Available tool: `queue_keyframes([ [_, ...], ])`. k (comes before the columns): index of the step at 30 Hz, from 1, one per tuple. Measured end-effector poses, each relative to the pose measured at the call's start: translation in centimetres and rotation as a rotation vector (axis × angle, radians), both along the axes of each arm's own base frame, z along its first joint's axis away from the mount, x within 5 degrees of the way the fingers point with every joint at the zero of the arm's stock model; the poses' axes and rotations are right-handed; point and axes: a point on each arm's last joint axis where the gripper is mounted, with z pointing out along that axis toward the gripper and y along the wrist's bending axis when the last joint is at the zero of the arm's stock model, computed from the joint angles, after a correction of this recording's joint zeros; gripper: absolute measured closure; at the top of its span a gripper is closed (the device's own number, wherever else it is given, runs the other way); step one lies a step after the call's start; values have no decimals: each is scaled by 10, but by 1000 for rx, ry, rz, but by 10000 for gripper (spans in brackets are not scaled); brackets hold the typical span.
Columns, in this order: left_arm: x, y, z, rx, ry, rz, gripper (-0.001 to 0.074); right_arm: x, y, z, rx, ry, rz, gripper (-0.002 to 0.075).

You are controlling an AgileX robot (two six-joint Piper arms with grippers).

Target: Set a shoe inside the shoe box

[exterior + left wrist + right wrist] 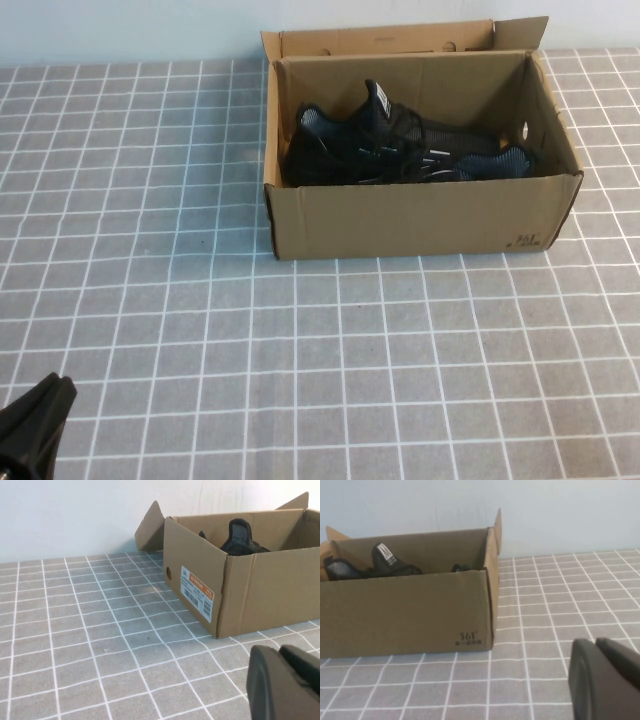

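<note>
The brown cardboard shoe box (400, 215) stands at the far middle-right of the table with its flaps up. Black mesh sneakers lie inside it: one shoe (345, 145) with a white tongue label at the box's left end, and a second look-alike shoe (480, 160) beside it towards the right end. My left gripper (55, 392) is shut and empty, low at the near left, far from the box. My right gripper (596, 645) is shut and empty; it is out of the high view. The box (270, 590) and a shoe (240, 537) show in the left wrist view, and the box (410, 610) and a shoe (385, 562) show in the right wrist view.
The table is covered by a grey cloth with a white grid (300, 350). A pale wall (120, 30) runs behind the far edge. An orange and white label (197, 592) is on the box's short left end.
</note>
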Motion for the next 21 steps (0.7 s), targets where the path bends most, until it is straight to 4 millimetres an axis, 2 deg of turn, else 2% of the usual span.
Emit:
queue_keyframes([
  [16,0,0,0,0,1,-1,736,0,0,-2,12,16,-2,742],
  [21,0,0,0,0,1,-1,736,-1,0,-9,-3,95,-3,742],
])
